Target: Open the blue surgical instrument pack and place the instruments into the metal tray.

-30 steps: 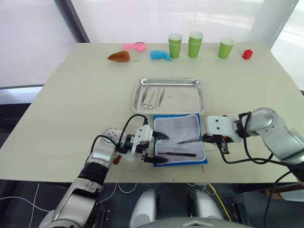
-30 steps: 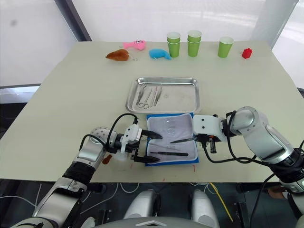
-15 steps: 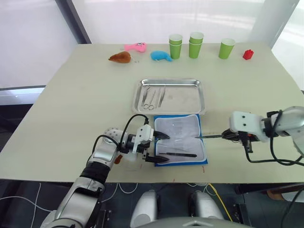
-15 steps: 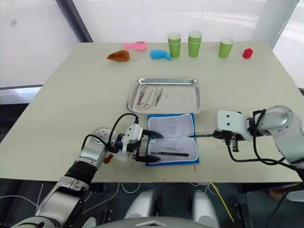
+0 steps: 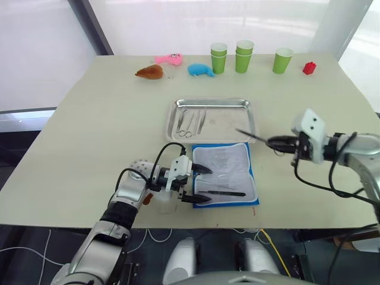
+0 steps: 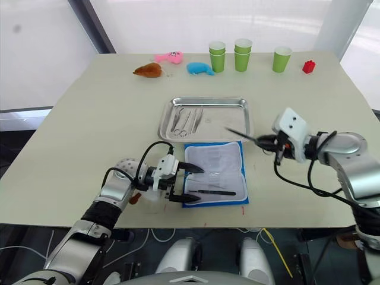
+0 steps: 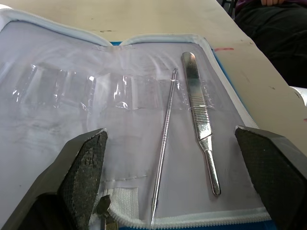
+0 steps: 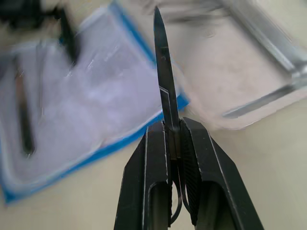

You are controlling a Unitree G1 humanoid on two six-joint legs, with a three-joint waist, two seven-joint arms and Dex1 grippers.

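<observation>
The right gripper [image 8: 174, 139] is clamped on the handle end of a pair of scissors [image 8: 164, 81], whose closed blades point out toward the metal tray [image 5: 255, 122]. In the head view the tip hangs over the tray's 3 o'clock rim, raised clear of it, with several instruments [image 5: 191, 120] already lying at the tray's 9 o'clock end. The step in hand looks like the carry to the tray; next the scissors need lowering over bare steel and releasing.

At the tray's 6 o'clock, just beside it, the blue surgical instrument pack [image 5: 252, 173] lies open. The left gripper [image 5: 198, 184] rests with its fingers spread wide over the pack's 9 o'clock edge, gripping nothing. A scalpel handle [image 7: 200, 120] and a thin probe [image 7: 163, 143] lie on the lining, awaiting transfer.
</observation>
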